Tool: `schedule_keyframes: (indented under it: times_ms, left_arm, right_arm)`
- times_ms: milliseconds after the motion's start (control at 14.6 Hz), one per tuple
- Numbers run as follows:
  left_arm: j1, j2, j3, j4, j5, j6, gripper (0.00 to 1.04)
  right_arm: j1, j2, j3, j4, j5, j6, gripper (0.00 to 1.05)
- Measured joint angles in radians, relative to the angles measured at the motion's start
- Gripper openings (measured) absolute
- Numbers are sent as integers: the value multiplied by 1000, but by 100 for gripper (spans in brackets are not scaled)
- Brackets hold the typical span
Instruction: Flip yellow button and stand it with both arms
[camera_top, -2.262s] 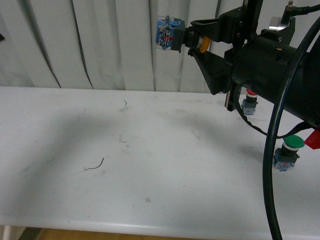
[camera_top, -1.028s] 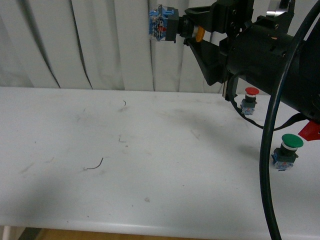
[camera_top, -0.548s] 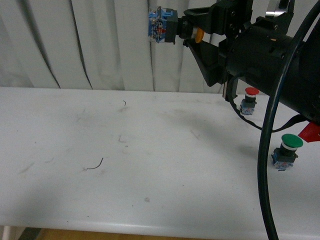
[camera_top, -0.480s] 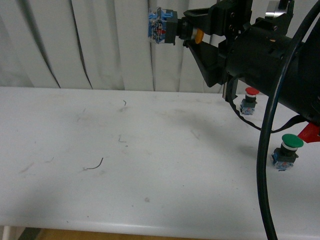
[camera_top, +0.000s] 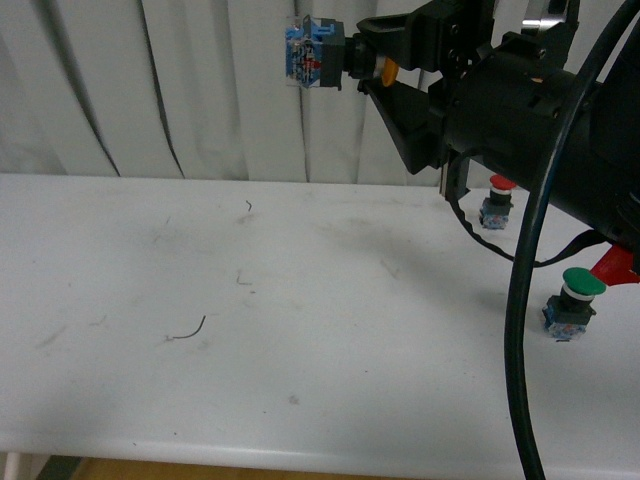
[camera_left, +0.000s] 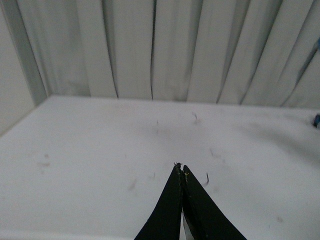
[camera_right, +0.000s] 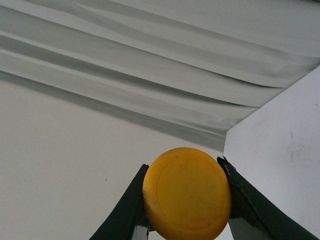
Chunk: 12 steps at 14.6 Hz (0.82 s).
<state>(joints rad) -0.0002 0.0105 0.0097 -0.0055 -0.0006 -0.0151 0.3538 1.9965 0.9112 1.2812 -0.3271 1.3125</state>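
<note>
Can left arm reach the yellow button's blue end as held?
Probably yes: right gripper clamps the yellow button by its cap end, high up, blue end sticking out bare. Left gripper sits shut over the table; it must open first.

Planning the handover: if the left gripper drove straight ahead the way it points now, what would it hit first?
Nothing nearby: the shut left gripper faces only the table, then the curtain. Which of the two comes first is unclear.
</note>
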Motion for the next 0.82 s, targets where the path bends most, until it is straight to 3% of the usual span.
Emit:
schedule_keyframes:
  times_ms: [206, 274, 343, 411, 548, 617, 823]
  left_arm:
    - [0, -5, 0, 4, 0, 0, 2]
    - [0, -5, 0, 1, 0, 0, 9]
    - [0, -5, 0, 2, 0, 0, 20]
    - [0, -5, 0, 2, 0, 0, 40]
    - [0, -5, 0, 2, 0, 0, 67]
    - [0, -5, 0, 2, 0, 0, 69]
    - [0, -5, 0, 2, 0, 1, 100]
  right_arm:
    - [0, -2, 0, 0, -3, -5, 37]
    - [-1, -3, 0, 0, 1, -19, 37]
    - [-3, -10, 0, -1, 21, -52, 37]
    - [-12, -36, 31, -97, 93, -169, 37]
    - [-47, -57, 114, -388, 277, -482, 37]
    - [-54, -57, 118, -418, 302, -543, 37]
    - [-132, -40, 157, -532, 477, -904, 36]
